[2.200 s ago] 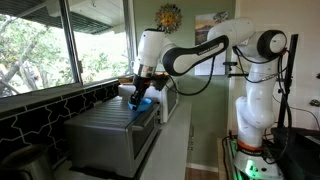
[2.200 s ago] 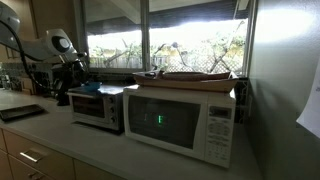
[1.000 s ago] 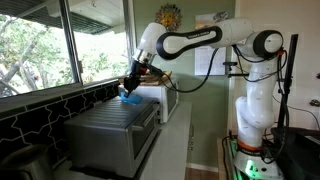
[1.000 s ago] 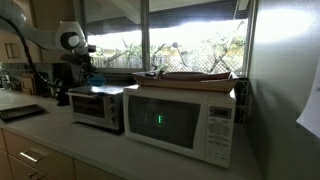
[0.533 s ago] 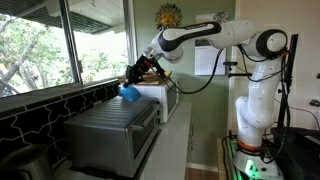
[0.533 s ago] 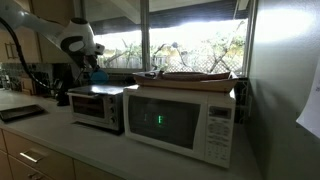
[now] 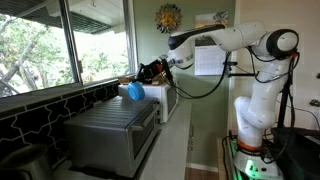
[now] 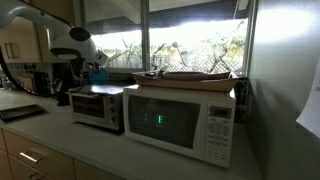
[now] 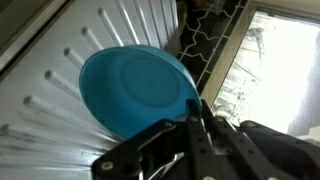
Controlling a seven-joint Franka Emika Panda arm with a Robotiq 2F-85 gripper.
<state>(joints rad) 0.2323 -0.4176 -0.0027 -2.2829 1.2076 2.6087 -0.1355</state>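
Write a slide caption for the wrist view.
End effector pinching the rim of a blue bowl over a ribbed white appliance top, beside the window.

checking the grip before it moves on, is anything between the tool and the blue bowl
Nothing visible. The tool already pinches the bowl at its rim, with no object wedged between them. Only a ribbed surface shows beneath the bowl, and the bowl seems lifted off it.
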